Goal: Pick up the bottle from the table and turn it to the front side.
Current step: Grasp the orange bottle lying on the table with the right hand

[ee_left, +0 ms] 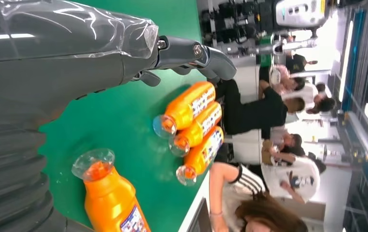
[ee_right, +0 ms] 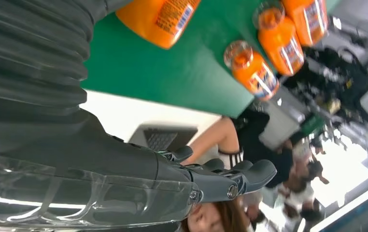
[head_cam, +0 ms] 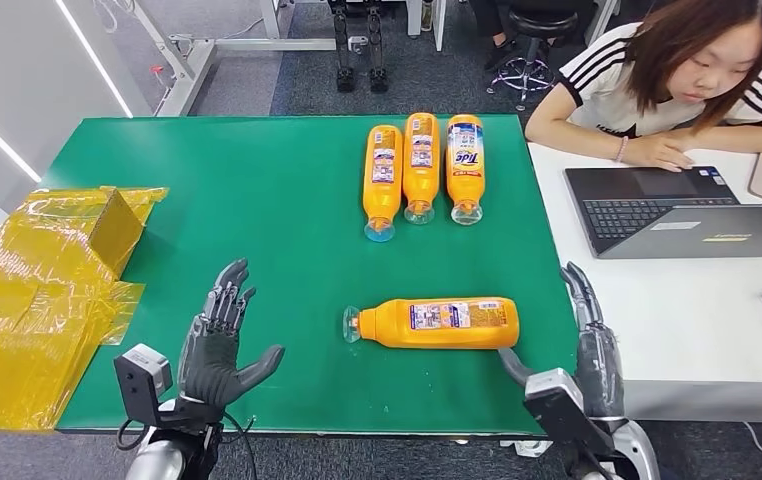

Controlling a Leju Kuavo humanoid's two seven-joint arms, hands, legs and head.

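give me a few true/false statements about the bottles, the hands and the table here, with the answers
1. Three orange bottles lie side by side at the far part of the green table. True.
2. The lone bottle near the robot stands upright. False: it lies on its side, cap end toward the robot's left.
3. The left hand holds a bottle. False: it is open, fingers spread, holding nothing.
4. The right hand is beside the base end of the lone bottle, holding nothing. True.
5. A laptop sits on the green table. False: it sits on the white table to the right.
6. Yellow wrapping lies at the green table's left edge. True.
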